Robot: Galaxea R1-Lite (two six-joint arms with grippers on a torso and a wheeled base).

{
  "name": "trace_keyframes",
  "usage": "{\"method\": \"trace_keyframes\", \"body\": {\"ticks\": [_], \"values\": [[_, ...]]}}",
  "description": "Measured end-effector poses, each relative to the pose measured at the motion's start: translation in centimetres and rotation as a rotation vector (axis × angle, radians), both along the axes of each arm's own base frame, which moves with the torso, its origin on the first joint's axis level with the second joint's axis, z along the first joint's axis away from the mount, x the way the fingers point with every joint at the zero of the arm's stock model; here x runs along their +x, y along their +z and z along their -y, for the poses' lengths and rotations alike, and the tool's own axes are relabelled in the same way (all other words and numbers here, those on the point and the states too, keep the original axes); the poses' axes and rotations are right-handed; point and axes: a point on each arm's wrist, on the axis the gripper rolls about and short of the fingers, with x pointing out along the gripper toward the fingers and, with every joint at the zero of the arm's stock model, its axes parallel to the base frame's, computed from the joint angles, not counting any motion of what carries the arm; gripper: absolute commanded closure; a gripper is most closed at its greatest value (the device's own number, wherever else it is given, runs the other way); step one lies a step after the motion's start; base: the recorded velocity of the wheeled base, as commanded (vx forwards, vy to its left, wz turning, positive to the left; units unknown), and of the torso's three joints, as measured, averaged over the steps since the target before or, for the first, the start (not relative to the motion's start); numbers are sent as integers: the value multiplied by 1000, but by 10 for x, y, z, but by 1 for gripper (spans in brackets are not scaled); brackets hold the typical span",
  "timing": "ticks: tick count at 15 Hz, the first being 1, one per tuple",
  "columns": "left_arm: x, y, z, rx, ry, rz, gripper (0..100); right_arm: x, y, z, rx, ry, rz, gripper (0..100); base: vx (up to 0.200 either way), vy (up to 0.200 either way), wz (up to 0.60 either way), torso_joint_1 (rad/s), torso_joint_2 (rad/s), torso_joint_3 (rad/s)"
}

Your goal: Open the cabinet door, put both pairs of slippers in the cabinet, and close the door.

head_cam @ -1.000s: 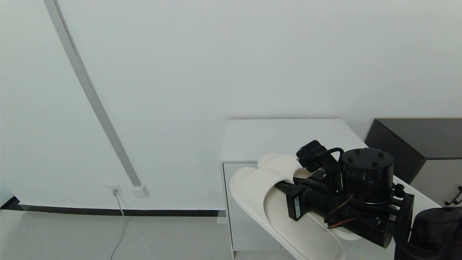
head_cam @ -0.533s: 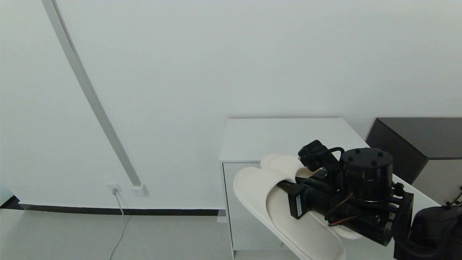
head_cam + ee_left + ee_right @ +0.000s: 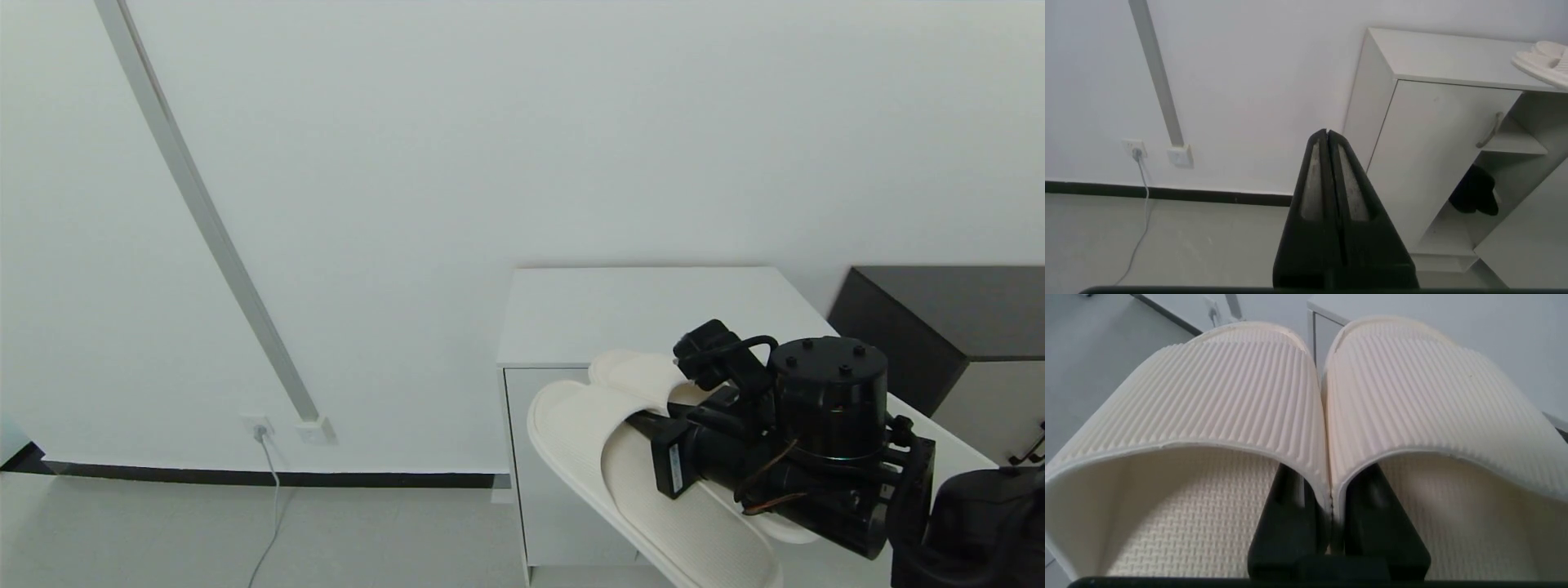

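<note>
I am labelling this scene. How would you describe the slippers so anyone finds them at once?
Find the white cabinet by the wall. In front of it the right claw grips two slippers: cream, ribbed, side by side, held in the air.

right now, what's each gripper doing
Left gripper: fingers shut, holding nothing.
Right gripper: shut on the pair of cream ribbed fabric slippers.

Bright, even indoor light; shadows soft, faint.
</note>
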Motion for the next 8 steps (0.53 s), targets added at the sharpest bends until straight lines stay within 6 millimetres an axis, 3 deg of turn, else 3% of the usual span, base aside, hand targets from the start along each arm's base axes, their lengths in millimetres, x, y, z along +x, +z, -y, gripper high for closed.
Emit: {"method": "trace_keyframes", "body": {"ticks": [8], "values": [[0, 0, 0, 0, -2, 0, 100, -2, -3, 2, -8, 2, -7, 100, 0, -200, 0, 2, 2, 2]]}}
